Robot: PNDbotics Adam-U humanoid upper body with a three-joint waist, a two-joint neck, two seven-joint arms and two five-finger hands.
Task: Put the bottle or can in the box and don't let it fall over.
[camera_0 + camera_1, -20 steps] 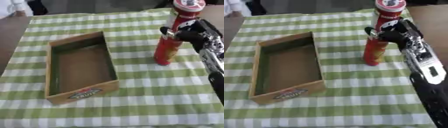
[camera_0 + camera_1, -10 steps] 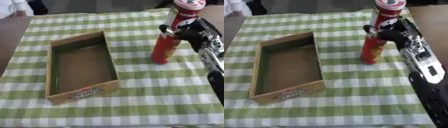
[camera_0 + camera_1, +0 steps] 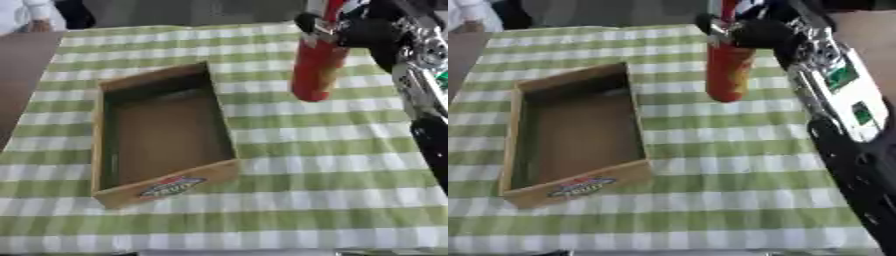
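Observation:
A tall red can (image 3: 316, 64) hangs upright above the green checked cloth, its top cut off by the upper edge of the view. My right hand (image 3: 357, 31) is shut on its upper part, coming in from the upper right. An open wooden box (image 3: 160, 131) with a label on its near end lies left of the can, nothing inside it. The can is to the right of the box's far right corner, apart from it. My left hand shows in neither view.
The green and white checked cloth (image 3: 315, 165) covers the table. My right forearm (image 3: 842, 95) runs down the right side of the view. Bare brown table (image 3: 22, 70) shows at the far left.
The can has been lifted off the cloth and carried a little left toward the box. The camera view has not shifted, so the box and cloth sit where they did.

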